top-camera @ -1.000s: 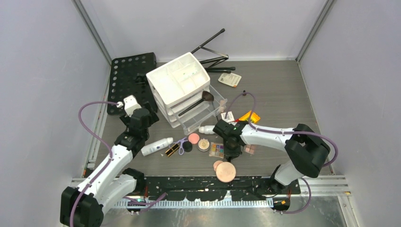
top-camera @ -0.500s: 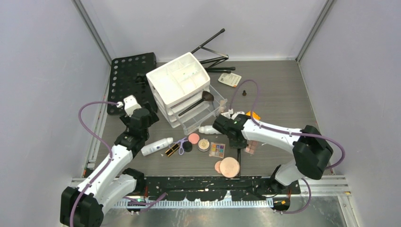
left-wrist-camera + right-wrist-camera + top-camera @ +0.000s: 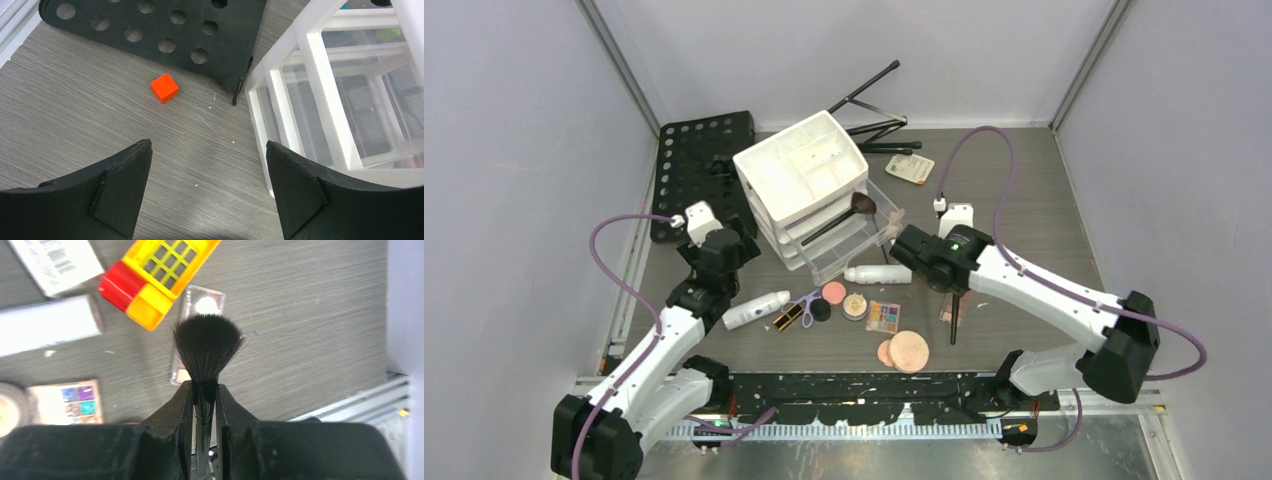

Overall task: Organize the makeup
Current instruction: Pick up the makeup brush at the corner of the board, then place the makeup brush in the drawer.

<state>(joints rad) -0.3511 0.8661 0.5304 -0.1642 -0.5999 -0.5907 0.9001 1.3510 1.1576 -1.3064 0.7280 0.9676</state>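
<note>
Top view: the right claw [image 3: 951, 292] grips a brush [image 3: 953, 325] near the palette [image 3: 883, 317] and compacts [image 3: 907, 352] on the table [image 3: 1024, 200]; a second brush [image 3: 839, 218] lies across the organizer's [image 3: 804, 170] open drawer. Left wrist view: the left claw [image 3: 208, 145] is spread wide, gripping nothing, near an orange cube [image 3: 164, 88]. Right wrist view: both fingers [image 3: 182, 410] clamp the brush at its ferrule, bristles fanned out.

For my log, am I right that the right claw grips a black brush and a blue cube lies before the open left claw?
No: the cube is orange-red, not blue, as the left wrist view shows. The right claw does grip the brush, and the left claw is open.
</note>
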